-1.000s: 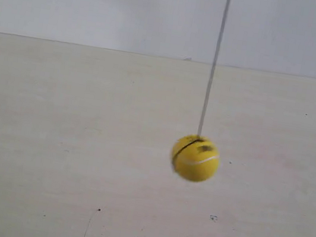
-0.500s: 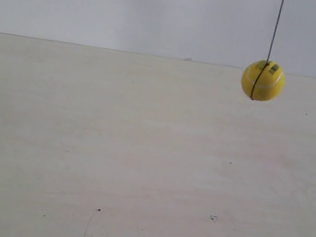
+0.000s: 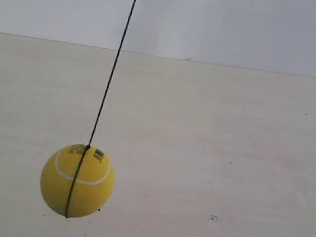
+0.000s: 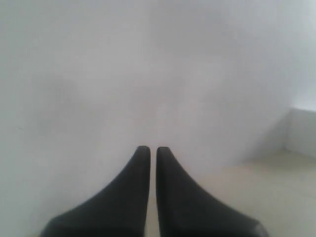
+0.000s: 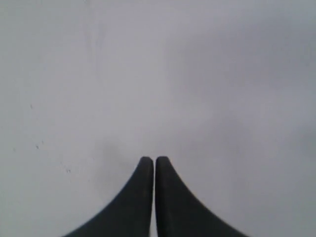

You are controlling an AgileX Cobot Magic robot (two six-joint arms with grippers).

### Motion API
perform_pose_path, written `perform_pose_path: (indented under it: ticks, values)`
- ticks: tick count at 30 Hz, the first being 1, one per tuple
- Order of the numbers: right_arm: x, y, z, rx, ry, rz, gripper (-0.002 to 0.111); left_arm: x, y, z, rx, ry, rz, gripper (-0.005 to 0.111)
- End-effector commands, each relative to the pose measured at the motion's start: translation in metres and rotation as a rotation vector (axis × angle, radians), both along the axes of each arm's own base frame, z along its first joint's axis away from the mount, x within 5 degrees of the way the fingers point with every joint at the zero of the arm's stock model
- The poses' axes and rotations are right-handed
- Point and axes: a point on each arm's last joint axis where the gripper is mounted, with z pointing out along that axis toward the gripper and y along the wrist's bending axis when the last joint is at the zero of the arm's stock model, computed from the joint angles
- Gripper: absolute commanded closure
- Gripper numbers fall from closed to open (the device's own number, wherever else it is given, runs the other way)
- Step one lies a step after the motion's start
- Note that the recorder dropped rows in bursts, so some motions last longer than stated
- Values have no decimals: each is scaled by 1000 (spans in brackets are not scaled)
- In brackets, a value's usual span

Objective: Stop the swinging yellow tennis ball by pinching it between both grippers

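The yellow tennis ball (image 3: pixel 77 181) hangs low at the exterior view's left on a thin dark string (image 3: pixel 115 64) that slants up to the right. A white seam, a black band and a barcode label show on it. No arm or gripper shows in the exterior view. My left gripper (image 4: pixel 149 149) is shut with nothing between its black tapered fingers, facing a pale wall. Only a plain grey surface lies in front of my right gripper (image 5: pixel 149 159), which is shut and holds nothing. The ball appears in neither wrist view.
A pale table (image 3: pixel 211 163) fills the exterior view and meets a light wall (image 3: pixel 221 20) at the back. A pale ledge or corner (image 4: pixel 301 128) shows at one side of the left wrist view.
The ball has swung from the upper right of the exterior view down to the lower left and looks larger. One second ago it was near the middle right.
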Motion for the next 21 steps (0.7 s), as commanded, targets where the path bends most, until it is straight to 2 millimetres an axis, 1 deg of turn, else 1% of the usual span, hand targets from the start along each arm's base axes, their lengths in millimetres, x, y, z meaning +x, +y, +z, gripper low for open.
perform_pose_path:
  ticks: [1,2,3,4,7,8,10,12,13,14,16,18,21]
  values:
    - [54,-1,-30,-72,276,-10,108,32,-16,-24,70,157,-248,102]
    - [73,1,-46,-119,355,10,108,40,-16,-35,85,202,-264,102]
    - [85,3,-58,-158,407,34,108,44,-16,-41,104,225,-268,102]
    - [101,8,-76,-210,461,100,108,52,-16,-54,127,273,-280,102]
    - [121,15,-102,-234,512,197,108,64,-17,-70,140,316,-301,102]
    - [129,17,-117,-258,528,233,108,69,-18,-79,158,318,-329,102]
    - [136,20,-131,-271,538,271,108,74,-20,-90,167,317,-376,102]
    - [145,22,-145,-262,552,308,108,82,-22,-107,162,338,-422,102]
    - [147,22,-146,-264,557,315,108,84,-22,-112,166,343,-428,102]
    - [148,23,-150,-266,570,322,108,89,-22,-121,160,363,-431,102]
    - [147,25,-151,-293,571,349,108,96,-23,-132,157,388,-438,102]
    - [144,27,-153,-324,579,386,108,99,-32,-142,165,418,-482,102]
    - [141,31,-154,-345,591,432,108,98,-54,-155,224,437,-603,102]
